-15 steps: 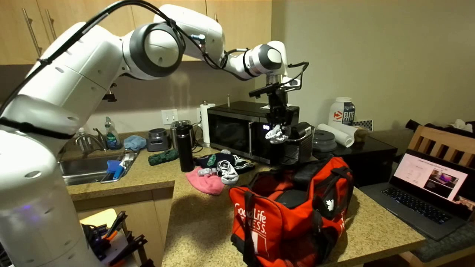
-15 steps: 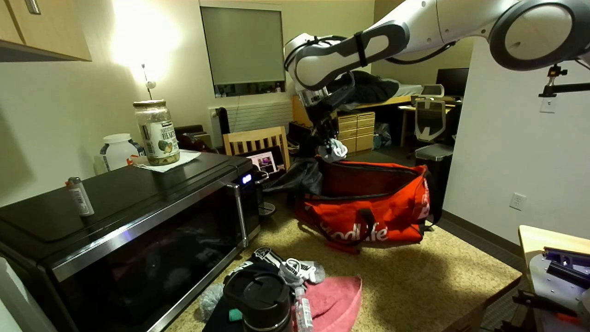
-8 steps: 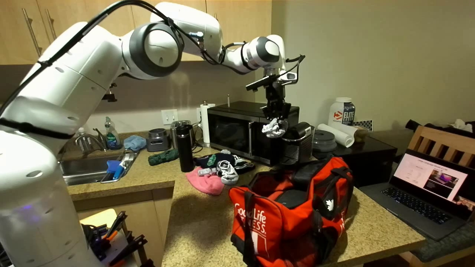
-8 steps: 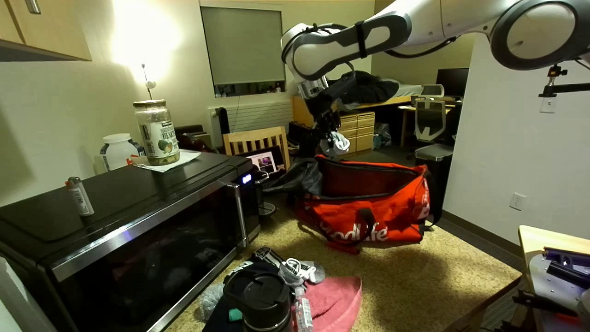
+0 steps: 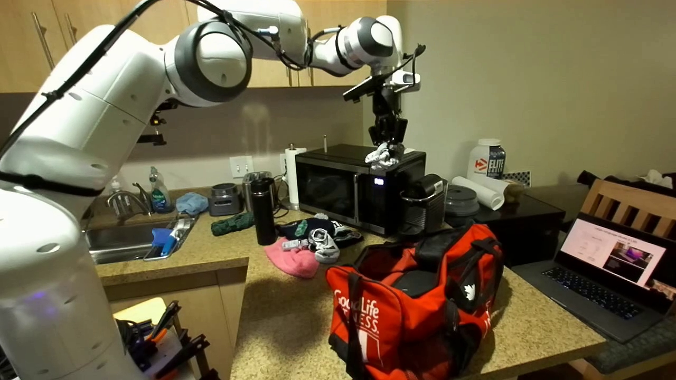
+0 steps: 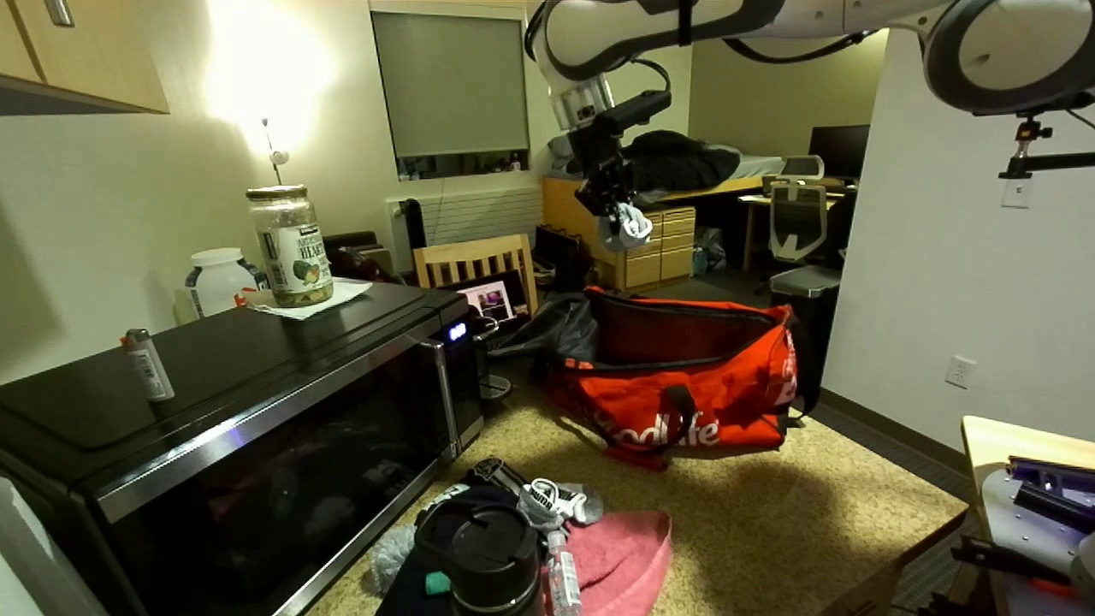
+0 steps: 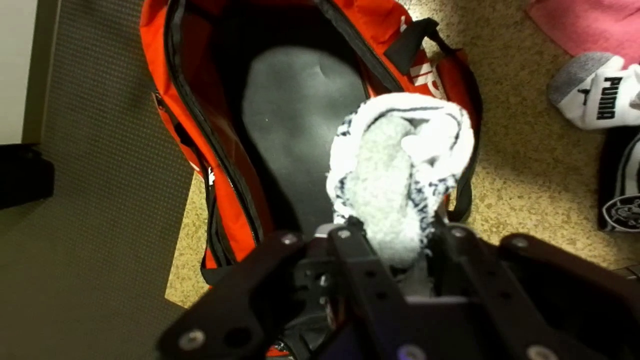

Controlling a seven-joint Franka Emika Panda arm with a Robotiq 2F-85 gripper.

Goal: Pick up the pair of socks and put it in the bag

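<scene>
A speckled desk (image 5: 290, 322) is carrying, left to right in an exterior view: a metal sink (image 5: 116, 246); a black flask (image 5: 263, 215), standing upright; a pink cloth (image 5: 292, 260), lying near it. I am remotely holding the pair of socks (image 5: 381, 157) in mid-air, my end effector (image 5: 387, 143) clamping it from above, higher than the red bag (image 5: 417, 311) and apart from it. The bag is standing open on the desk; farther right, a laptop (image 5: 591, 290) is standing unfolded, screen lit.

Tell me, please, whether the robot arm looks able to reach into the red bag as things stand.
Probably yes: the red bag stands open, and the gripper, closed on the socks, hangs higher with nothing visible in between. A sideways shift may be needed first.
</scene>
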